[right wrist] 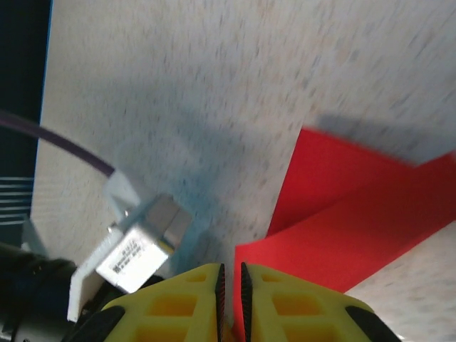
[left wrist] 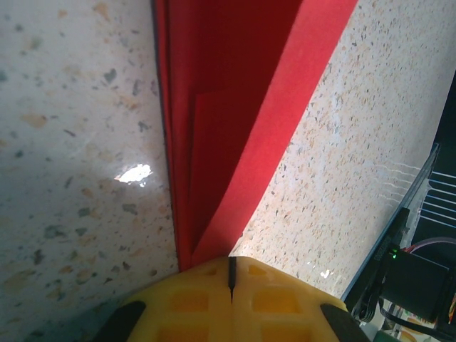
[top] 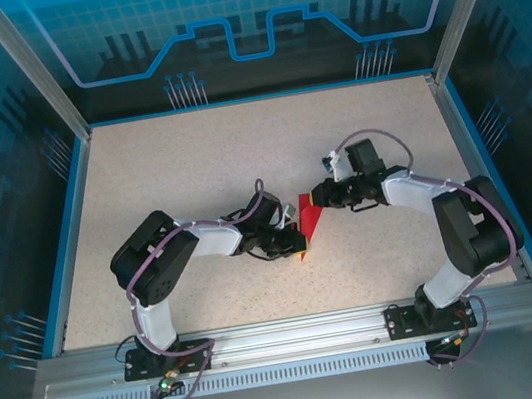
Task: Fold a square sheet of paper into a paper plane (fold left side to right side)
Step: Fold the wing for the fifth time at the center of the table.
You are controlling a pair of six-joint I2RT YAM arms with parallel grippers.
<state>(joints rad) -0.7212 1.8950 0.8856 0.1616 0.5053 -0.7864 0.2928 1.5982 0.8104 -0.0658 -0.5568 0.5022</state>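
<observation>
The red sheet of paper [top: 309,217] lies folded in layers at the middle of the table, between my two grippers. In the left wrist view the paper [left wrist: 228,107] runs away from my yellow fingers as a long strip with an inner flap, one side raised. My left gripper [left wrist: 231,274] is shut, its tips at the near end of the fold; from above it [top: 300,249] sits at the paper's lower edge. My right gripper [right wrist: 230,274] is part open, to a small gap with the paper's edge [right wrist: 356,214] in it; from above it [top: 315,197] is at the upper right corner.
The speckled table [top: 191,171] has a blue rim and glass walls around it. A white labelled block [right wrist: 135,246] and a purple cable [right wrist: 57,139] on the left arm are close beside my right fingers. A black unit with a green light [left wrist: 410,274] stands past the table edge.
</observation>
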